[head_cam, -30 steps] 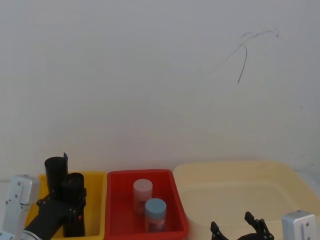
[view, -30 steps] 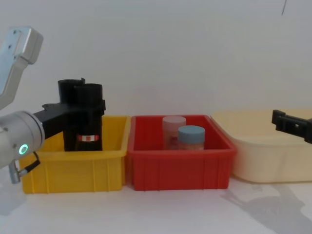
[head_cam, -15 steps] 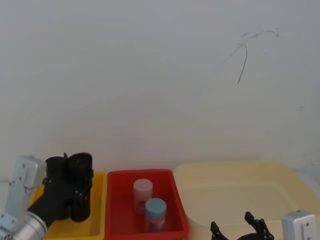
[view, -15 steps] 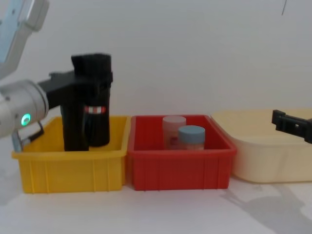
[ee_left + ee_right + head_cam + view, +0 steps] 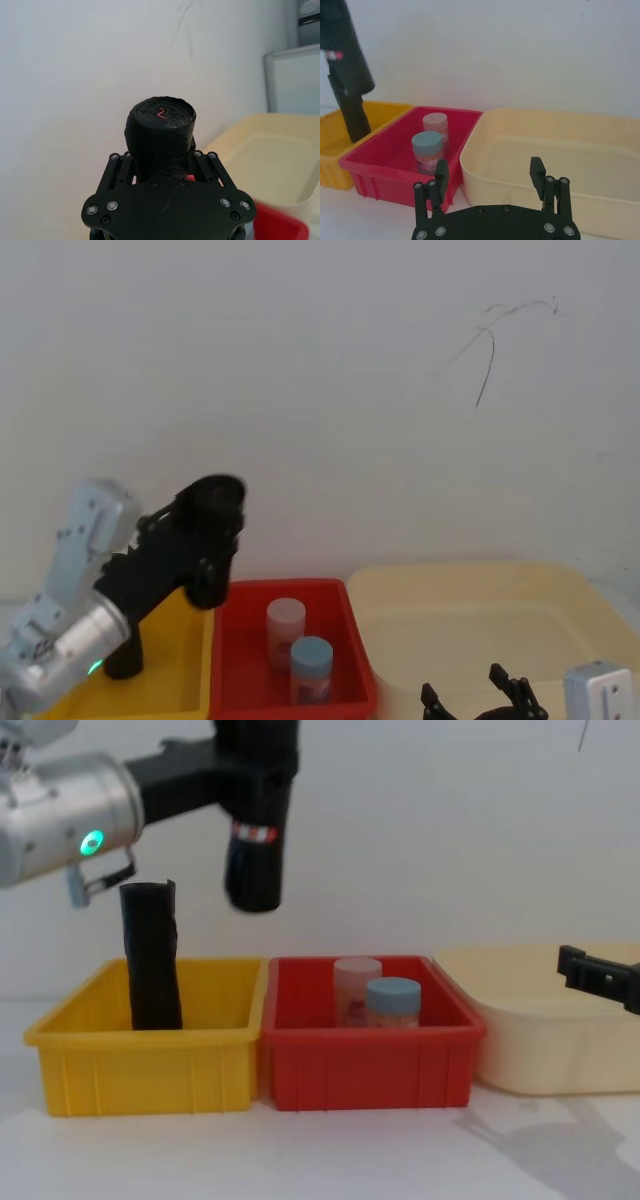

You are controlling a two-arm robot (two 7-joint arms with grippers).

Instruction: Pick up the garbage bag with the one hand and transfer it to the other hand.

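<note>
Black crinkly plastic, the garbage bag (image 5: 252, 870) hangs with its long axis nearly vertical, upper part clamped in the left hand (image 5: 262, 765). Beneath: cream tub (image 5: 540, 1055) at the surface's (image 5: 350, 1155) right, yellow bin (image 5: 140, 1072) and red bin (image 5: 365, 1072) meeting under it, slim black roll (image 5: 150, 960), two jars (image 5: 391, 1002). A red-and-white band (image 5: 255, 832) rings the bag. Near the tub, the right hand (image 5: 489, 172) has its fingers (image 5: 536, 170) apart.

Plain white wall (image 5: 300, 390), thin dark mark (image 5: 490, 365), perhaps a crack, white tabletop (image 5: 330, 1160)

The left gripper (image 5: 258, 780) has lifted the garbage bag (image 5: 254, 870) out of the yellow bin (image 5: 140, 1070), away from the slim black roll (image 5: 152, 960), into the chest view's upper left.
</note>
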